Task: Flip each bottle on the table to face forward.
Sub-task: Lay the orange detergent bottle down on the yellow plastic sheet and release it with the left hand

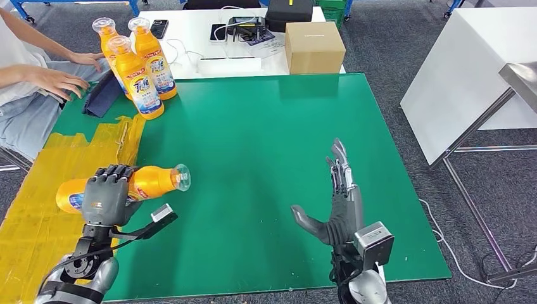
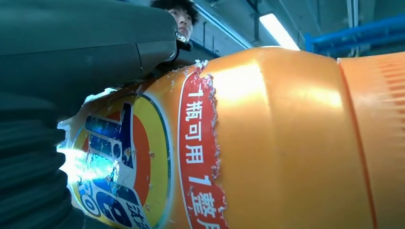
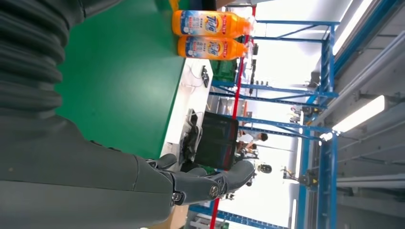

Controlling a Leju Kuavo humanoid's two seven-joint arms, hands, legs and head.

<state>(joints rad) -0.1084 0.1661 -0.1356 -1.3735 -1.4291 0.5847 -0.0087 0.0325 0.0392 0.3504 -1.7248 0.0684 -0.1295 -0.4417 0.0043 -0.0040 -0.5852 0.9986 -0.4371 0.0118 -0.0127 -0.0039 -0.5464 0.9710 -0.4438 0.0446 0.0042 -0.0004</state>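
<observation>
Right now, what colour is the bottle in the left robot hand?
Orange, with a blue, red and yellow label; the bottle shows best in the left wrist view.

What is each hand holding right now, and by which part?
The left hand grips the lying orange bottle around its labelled body, cap end free. The right hand is open, holding nothing.

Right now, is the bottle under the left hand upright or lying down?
Lying down. The orange bottle is held on its side above the green table edge, cap end pointing toward the table's middle, with the left hand gripping its body.

Head view looks down over the green table [image 1: 266, 158] — wrist views sit close, sharing it.
</observation>
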